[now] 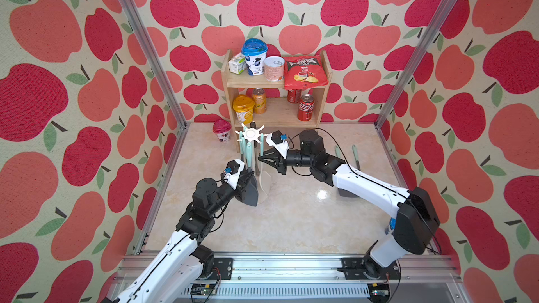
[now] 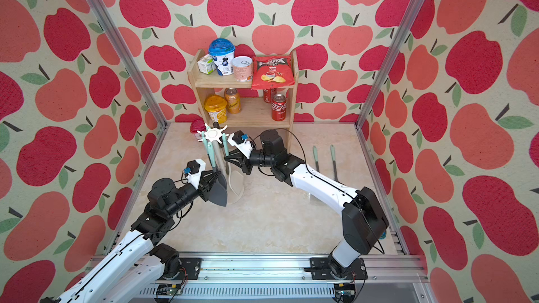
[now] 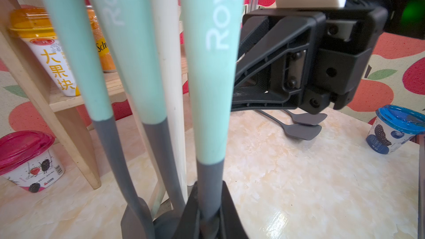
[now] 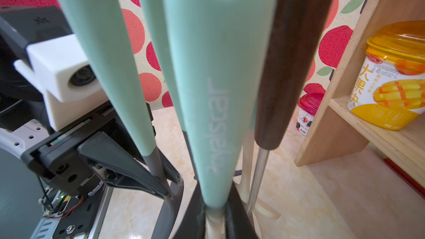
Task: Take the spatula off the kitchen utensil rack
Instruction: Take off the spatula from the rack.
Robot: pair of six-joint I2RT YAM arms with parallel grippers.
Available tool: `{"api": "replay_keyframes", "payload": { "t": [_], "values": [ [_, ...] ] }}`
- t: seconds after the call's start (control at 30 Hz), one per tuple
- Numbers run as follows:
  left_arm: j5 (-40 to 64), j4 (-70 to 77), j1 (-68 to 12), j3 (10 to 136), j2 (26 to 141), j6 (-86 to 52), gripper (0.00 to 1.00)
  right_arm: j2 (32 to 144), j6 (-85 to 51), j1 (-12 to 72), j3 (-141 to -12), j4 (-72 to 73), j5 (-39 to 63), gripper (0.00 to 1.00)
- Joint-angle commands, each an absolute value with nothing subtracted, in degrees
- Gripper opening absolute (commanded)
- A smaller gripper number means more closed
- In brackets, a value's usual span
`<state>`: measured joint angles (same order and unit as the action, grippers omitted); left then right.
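The white kitchen utensil rack (image 1: 250, 133) (image 2: 215, 134) stands in front of the shelf, with several mint-handled utensils hanging from its star crown. My right gripper (image 1: 260, 158) (image 4: 215, 205) is shut on the lower end of the mint handle of the spatula (image 4: 213, 88). The spatula's cream blade (image 1: 265, 174) hangs beside the pole (image 3: 170, 65). My left gripper (image 1: 247, 175) (image 3: 210, 203) is shut on the grey neck of another mint-handled utensil (image 3: 210, 88). That utensil's broad dark grey blade (image 1: 250, 193) hangs below the left gripper. Both utensils hang from the crown.
A two-tier wooden shelf (image 1: 277, 112) with cans, cups and a chip bag stands at the back. A pink-lidded cup (image 1: 222, 131) sits left of the rack. Two mint-handled utensils (image 1: 356, 155) lie on the table at the right. A dark-handled utensil (image 4: 294, 65) also hangs on the rack.
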<state>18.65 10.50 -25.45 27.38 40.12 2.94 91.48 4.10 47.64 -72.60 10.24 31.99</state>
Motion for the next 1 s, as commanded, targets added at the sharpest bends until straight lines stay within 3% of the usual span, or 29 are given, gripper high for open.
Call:
{"api": "replay_keyframes", "payload": {
  "t": [0.0, 0.67, 0.97],
  "values": [
    [19.5, 2.81, -25.66, 24.96, 40.76, 4.48, 0.0, 88.26, 6.32, 48.34, -71.69, 8.44, 29.86, 0.0],
    [19.42, 2.99, -25.64, 24.96, 41.02, 4.39, 0.0, 80.37, 9.01, 47.84, -67.68, 7.47, 21.23, 0.0],
    [19.48, 2.99, -25.65, 24.96, 40.81, 4.39, 0.0, 76.09, 2.6, 44.22, -63.67, 11.1, 23.11, 0.0]
  ]
}}
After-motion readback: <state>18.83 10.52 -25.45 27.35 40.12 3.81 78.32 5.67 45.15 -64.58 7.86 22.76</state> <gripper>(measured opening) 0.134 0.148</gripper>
